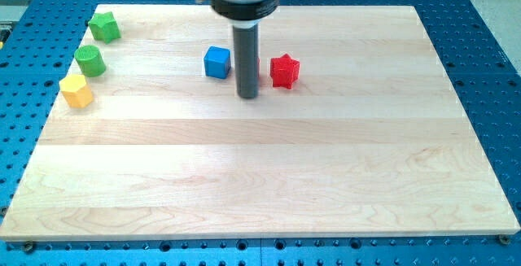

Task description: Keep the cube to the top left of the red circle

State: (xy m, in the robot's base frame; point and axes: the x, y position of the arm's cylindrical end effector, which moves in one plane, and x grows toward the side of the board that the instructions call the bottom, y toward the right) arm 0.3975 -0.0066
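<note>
camera view, my tip (248, 96) btwn blue cube (217, 62) & red star (284, 71), end effector holds nothing

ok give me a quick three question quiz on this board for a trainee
1. True or false: my tip stands between the blue cube and the red star.
2. Which block lies nearest the view's left edge? A) green star B) green cylinder C) yellow hexagon
3. Fill in: a sliver of red shows just behind the rod, to its ____ in the view.

Key: 1 true; 2 C; 3 right. That sliver may be the red circle, but the rod hides most of it, so its shape cannot be told.
</note>
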